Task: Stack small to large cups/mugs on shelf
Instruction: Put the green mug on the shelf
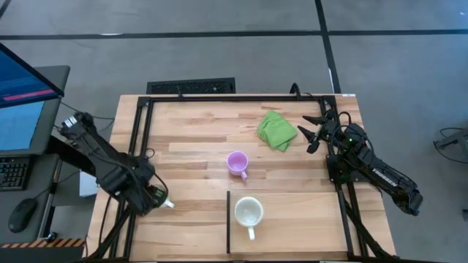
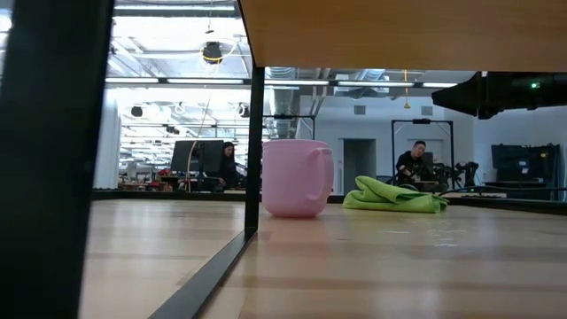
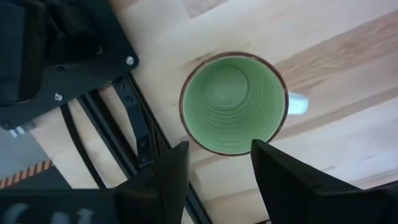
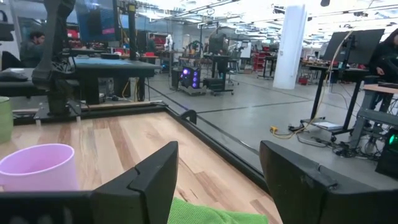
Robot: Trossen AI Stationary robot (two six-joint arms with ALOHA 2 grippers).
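The green mug (image 3: 233,102) stands upright near the table's left edge, its pale handle (image 1: 167,204) showing beside my left arm. My left gripper (image 3: 221,165) is open just above it, pointing down, with a finger on either side of the rim's near part. The purple mug (image 1: 238,163) stands upright mid-table and also shows in the low view (image 2: 297,177). The white mug (image 1: 248,212) stands upright on the shelf (image 1: 300,226), just right of the black strip (image 1: 228,219). My right gripper (image 1: 316,131) is open and empty beside the green cloth (image 1: 276,129).
The green cloth (image 2: 394,195) lies crumpled at the back right, between the purple mug and my right gripper. A black frame rail (image 1: 139,139) runs along the table's left edge, close beside the green mug. People sit at desks in the room beyond.
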